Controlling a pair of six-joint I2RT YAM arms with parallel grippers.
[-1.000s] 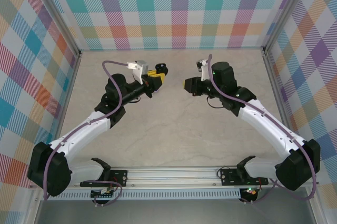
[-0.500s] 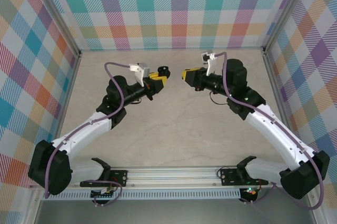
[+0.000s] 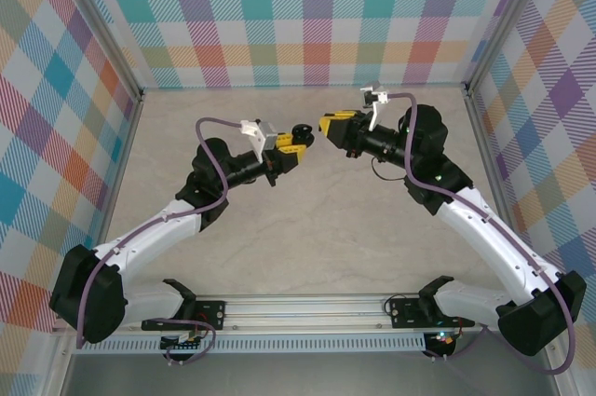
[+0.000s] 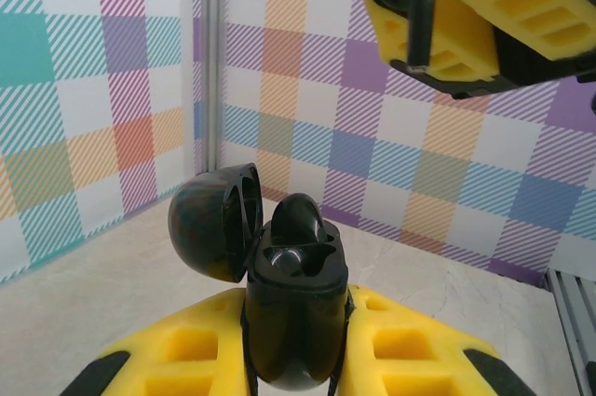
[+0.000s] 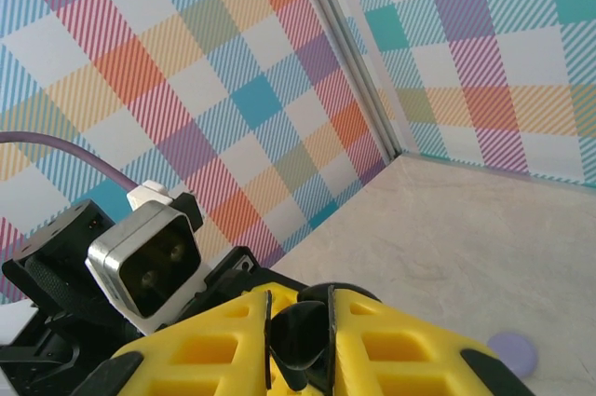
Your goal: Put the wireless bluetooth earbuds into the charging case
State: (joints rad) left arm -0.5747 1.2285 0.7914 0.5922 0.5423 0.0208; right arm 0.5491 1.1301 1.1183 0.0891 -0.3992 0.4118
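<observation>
— How is the left gripper [image 4: 296, 321] found?
— It is clamped on the black case [image 4: 296, 275], which is gripped by its lower body between the yellow fingers. The case is held upright, with its lid [image 4: 216, 221] swung open and leaned to the left in the left wrist view. A black rounded piece [image 4: 300, 217] is seen standing in the case's well; whether it is an earbud cannot be told.
— And the right gripper [image 5: 298, 307]?
— It is closed on a black earbud [image 5: 298, 340], pinched between the fingers. From the left wrist it is seen above and to the right of the case, apart from it, its long axis roughly vertical and the stem pointed down.
— Is anything else noted?
— A pale lilac round object [image 5: 510, 351] is seen lying on the table [image 5: 466, 228]; its place relative to the case cannot be told.
</observation>
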